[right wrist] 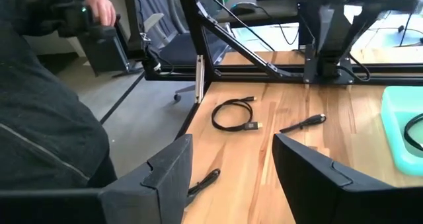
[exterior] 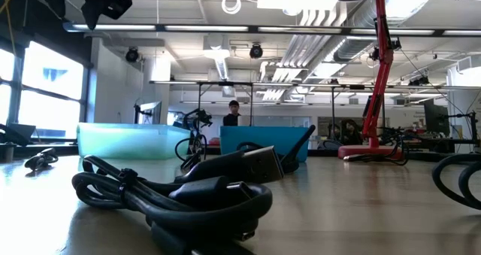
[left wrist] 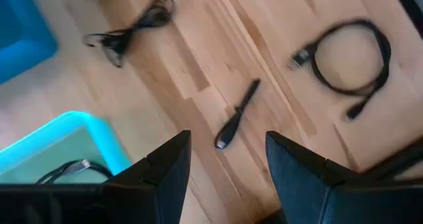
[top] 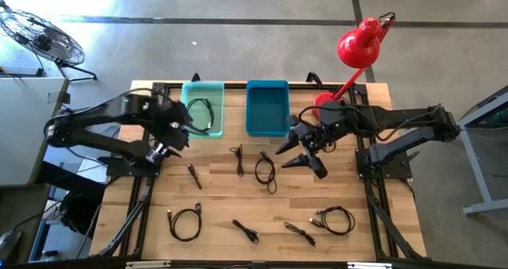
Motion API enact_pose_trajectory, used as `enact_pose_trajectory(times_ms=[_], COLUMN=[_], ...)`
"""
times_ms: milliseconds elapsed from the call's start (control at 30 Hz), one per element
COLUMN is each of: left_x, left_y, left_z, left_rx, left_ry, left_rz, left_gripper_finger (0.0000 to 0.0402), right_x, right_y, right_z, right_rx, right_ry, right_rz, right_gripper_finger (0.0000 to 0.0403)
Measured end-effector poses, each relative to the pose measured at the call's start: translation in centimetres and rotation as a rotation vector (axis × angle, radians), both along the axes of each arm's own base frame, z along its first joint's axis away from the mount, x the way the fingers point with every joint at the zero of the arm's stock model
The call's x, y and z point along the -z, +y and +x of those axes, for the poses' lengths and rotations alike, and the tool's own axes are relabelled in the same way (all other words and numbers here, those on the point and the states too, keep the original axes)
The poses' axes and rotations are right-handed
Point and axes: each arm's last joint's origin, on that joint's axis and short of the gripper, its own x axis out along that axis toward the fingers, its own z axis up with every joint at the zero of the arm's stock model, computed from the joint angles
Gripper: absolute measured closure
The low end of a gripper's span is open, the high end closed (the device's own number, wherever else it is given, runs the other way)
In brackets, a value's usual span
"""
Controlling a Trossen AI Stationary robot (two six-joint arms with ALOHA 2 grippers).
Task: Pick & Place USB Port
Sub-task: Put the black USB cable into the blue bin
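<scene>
A: Why do we hang our left gripper [top: 181,130] by the teal bin [top: 190,91], fingers spread on nothing?
B: One cable [top: 203,114] already lies inside; we judge it's free for the small adapter [left wrist: 236,115] just below.
A: And our right gripper [top: 300,153]?
B: Spread too, empty, beside the blue bin [top: 267,88], above the coiled cable [top: 266,171].

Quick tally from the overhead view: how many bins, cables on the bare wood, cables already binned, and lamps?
Bins: 2, a teal bin and a blue bin
Cables on the wood: 7, e.g. one coiled cable
Cables in the teal bin: 1
Red lamp: 1
Total: 11
</scene>
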Motion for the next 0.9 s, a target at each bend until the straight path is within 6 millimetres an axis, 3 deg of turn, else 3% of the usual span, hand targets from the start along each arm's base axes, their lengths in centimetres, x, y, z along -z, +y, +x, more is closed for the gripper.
enact_pose_trajectory(times_ms=[400, 667, 900], left_x=[3.7, 5.7, 6.4], left_y=[-4.3, -6.7, -8.0], left_z=[4.4, 6.3, 6.8], left_rx=[0.179, 0.153, 0.091], left_ry=[0.255, 0.318, 0.278], left_rz=[0.332, 0.307, 0.259], left_gripper_finger=[0.0211, 0.0211, 0.0211], right_x=[0.0, 0.0, -0.1], right_y=[0.1, 0.9, 2.2], right_z=[0.0, -0.1, -0.4], right_rx=[-0.005, -0.040, -0.096], right_ry=[0.005, -0.001, -0.012], right_rz=[0.009, -0.006, -0.022], right_gripper_finger=[0.0202, 0.0202, 0.0202])
